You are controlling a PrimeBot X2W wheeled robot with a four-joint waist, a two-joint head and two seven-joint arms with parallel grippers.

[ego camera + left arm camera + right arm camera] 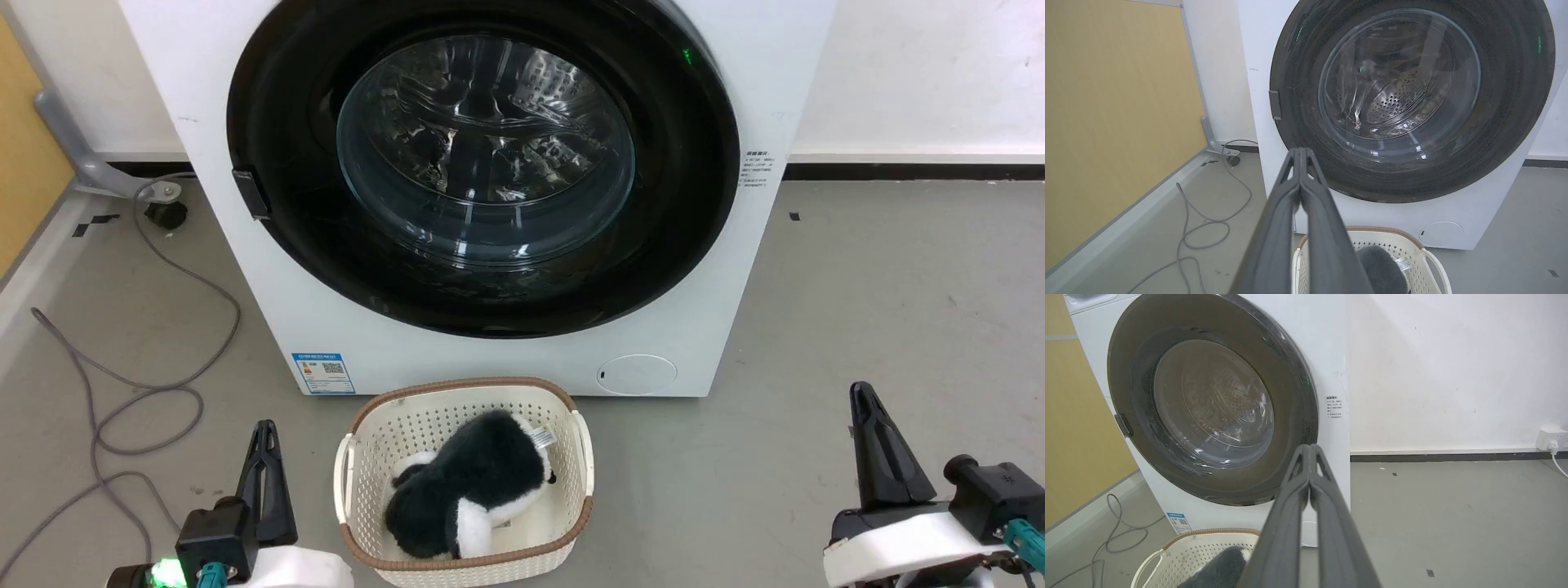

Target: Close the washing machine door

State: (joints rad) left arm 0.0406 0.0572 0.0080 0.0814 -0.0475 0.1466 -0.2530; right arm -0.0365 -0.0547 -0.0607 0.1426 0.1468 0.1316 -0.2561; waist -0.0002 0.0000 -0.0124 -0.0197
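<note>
the washing machine door point(483, 159) is sitting flush in the front of the washing machine point(269, 318), looking closed. the left gripper point(265, 433) and right gripper point(862, 396) are hanging well apart from it, fingers pressed together, holding nothing. if the latch is not catching, the door may be drifting open over the basket point(357, 441).

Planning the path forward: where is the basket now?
In the head view, the basket sits on the floor at bottom centre, before the washing machine, between the left claw and right claw.
</note>
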